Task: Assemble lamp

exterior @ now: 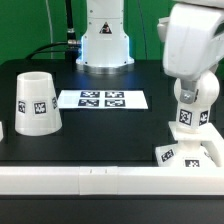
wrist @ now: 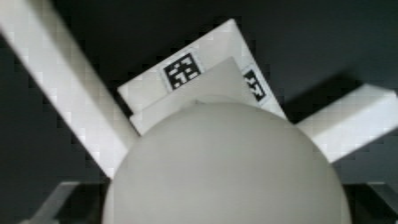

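Observation:
My gripper [exterior: 188,103] is shut on the white rounded bulb [exterior: 187,120], which carries a square tag. It holds the bulb upright directly over the flat square base [exterior: 192,152] at the exterior view's right, by the front rail. I cannot tell whether the bulb touches the base. In the wrist view the bulb [wrist: 222,165] fills the foreground between my fingers [wrist: 39,203], and the tagged base [wrist: 192,72] lies beyond it. The tapered shade [exterior: 36,103] stands alone at the exterior view's left.
The marker board [exterior: 101,99] lies flat mid-table. A long white rail [exterior: 90,178] runs along the front edge; rails [wrist: 63,75] meet at a corner by the base. The robot's pedestal [exterior: 105,40] stands at the back.

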`<state>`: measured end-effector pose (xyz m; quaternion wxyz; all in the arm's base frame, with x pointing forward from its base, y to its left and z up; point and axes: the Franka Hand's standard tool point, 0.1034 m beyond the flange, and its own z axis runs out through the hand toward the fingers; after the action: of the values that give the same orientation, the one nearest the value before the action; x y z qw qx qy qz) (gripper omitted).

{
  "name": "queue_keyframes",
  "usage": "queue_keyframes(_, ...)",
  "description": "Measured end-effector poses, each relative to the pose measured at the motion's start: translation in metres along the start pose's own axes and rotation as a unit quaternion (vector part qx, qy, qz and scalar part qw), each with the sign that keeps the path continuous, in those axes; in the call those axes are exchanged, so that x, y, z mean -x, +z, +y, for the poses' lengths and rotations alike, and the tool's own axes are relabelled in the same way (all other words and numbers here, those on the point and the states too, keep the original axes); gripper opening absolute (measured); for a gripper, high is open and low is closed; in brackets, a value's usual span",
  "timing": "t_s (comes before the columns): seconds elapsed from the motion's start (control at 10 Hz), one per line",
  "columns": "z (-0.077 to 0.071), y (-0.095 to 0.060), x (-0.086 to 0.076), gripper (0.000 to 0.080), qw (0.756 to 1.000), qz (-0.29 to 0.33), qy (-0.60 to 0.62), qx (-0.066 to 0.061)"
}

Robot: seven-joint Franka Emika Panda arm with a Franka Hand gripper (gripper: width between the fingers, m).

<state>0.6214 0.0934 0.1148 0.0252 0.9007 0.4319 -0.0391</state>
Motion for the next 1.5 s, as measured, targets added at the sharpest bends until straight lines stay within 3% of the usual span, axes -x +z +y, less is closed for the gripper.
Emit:
queue_keyframes(0.6, -0.001, -0.0013, -0.0015, 0.0579, 0.987, 0.002, 0.16, -0.001)
queue_keyframes(1.0, -0.0009, -0.0002, 0.001, 0.0579, 0.93, 0.015, 0.365, -0.037)
queue_keyframes(1.5, 0.0024, -0.001, 0.0026, 0.0579, 0.878, 0.012, 0.477, -0.036)
